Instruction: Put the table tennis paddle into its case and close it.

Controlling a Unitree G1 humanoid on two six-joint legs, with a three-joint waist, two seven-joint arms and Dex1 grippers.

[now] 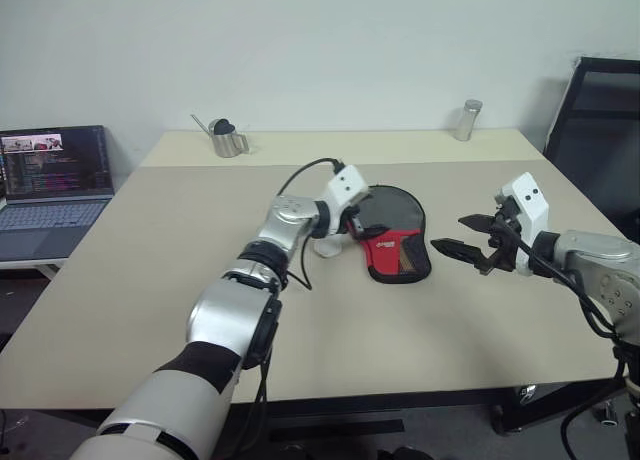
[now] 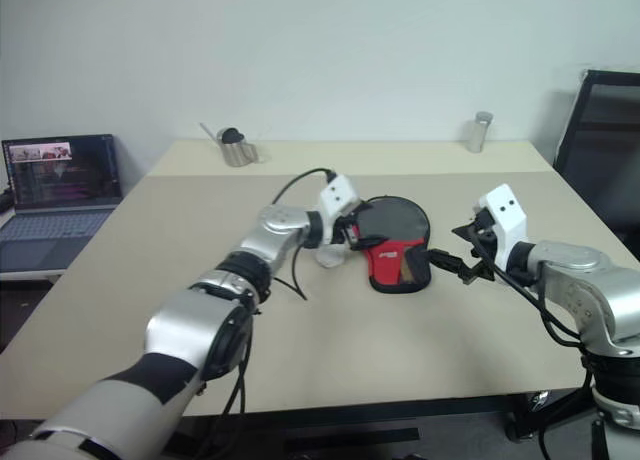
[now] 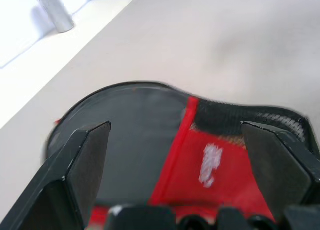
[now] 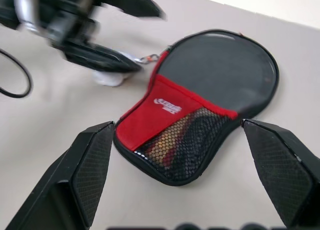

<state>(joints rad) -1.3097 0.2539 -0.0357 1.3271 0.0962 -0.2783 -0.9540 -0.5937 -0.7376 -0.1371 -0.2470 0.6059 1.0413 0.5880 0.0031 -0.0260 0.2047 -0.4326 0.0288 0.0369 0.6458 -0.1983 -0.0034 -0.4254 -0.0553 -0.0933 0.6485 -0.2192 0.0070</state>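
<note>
Between the two sets of spread jaws lies the case (image 4: 200,105) — the left gripper (image 1: 358,223) just beside its round end, the right gripper (image 1: 462,236) a little off its mesh end, both empty — seemingly bracketing it; I cannot tell whether the paddle is inside.

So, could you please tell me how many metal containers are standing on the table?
2: a spouted metal can at the far left edge, and a metal cylinder at the far right edge.

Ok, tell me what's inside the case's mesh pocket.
Through the mesh pocket of the case, dark and light wood-coloured shapes show, but not clearly enough to name. The case's main compartment hides its contents.
</note>
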